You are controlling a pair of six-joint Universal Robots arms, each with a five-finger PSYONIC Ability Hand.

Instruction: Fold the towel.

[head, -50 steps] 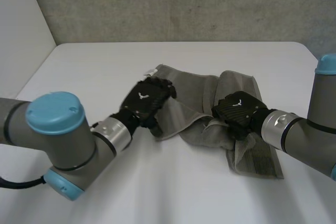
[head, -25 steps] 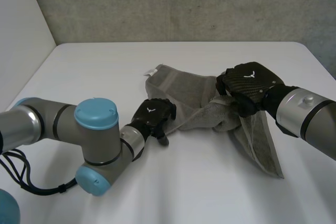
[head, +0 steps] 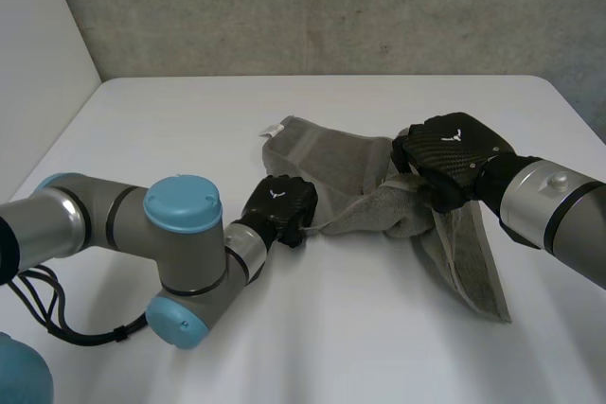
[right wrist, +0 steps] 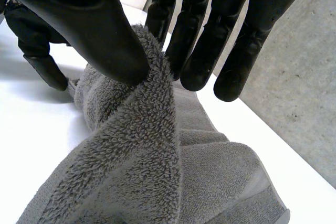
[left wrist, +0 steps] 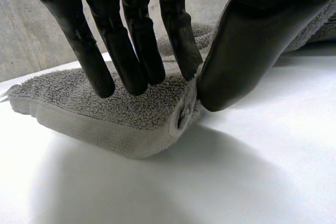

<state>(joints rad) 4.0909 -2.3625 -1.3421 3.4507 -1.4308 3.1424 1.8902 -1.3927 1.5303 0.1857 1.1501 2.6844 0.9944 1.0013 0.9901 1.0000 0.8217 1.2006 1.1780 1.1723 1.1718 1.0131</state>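
The white table (head: 170, 130) lies under the grey towel (head: 343, 169), which sits crumpled near its middle, one strip trailing toward the robot. The right hand (head: 453, 160) is at the towel's right part, its thumb (right wrist: 79, 19) and fingers closed on a bunched fold of the cloth (right wrist: 142, 166). The left hand (head: 282, 210) is at the towel's near left edge, thumb and fingers (left wrist: 131, 40) pinching the hem (left wrist: 115, 114) low on the table. A small white label (head: 275, 129) sticks out at the towel's far left corner.
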